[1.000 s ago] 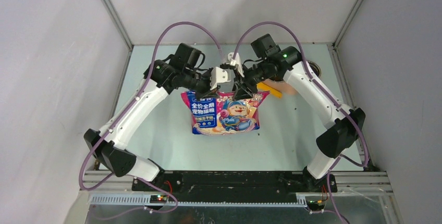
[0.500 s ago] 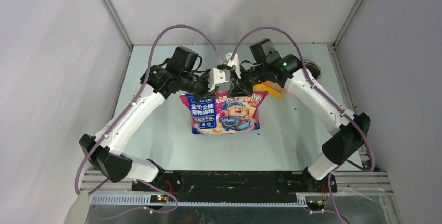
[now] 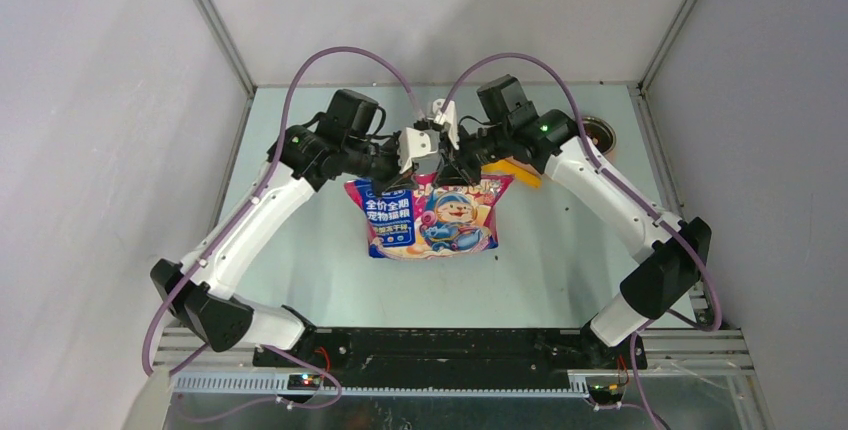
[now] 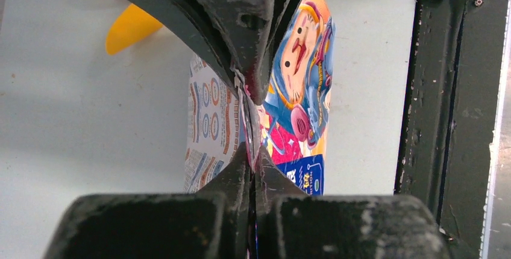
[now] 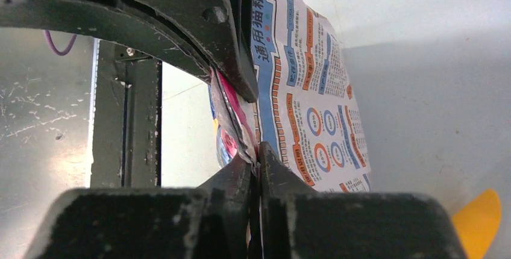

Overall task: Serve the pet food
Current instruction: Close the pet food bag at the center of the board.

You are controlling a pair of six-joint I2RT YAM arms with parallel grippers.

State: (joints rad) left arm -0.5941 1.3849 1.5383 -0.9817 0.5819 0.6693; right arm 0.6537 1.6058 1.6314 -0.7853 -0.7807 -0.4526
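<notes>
Top edge of bag (image 3: pixel 432 222) pinched tight by left end effector (image 4: pixel 250 120) and right end effector (image 5: pixel 251 135), tips close together. Rest of bag sits upright below them over bench (image 3: pixel 570 260). Yellow scoop (image 3: pixel 521 172) just beside right one. Location of kibble: hidden, cannot tell.

The bag (image 3: pixel 432 215) is made of glossy, creased printed film. The scoop (image 4: pixel 129 29) is moulded in smooth yellow plastic. The table (image 3: pixel 560 260) is finished matt, and the left gripper (image 4: pixel 252 153) is formed of grainy black plastic.
</notes>
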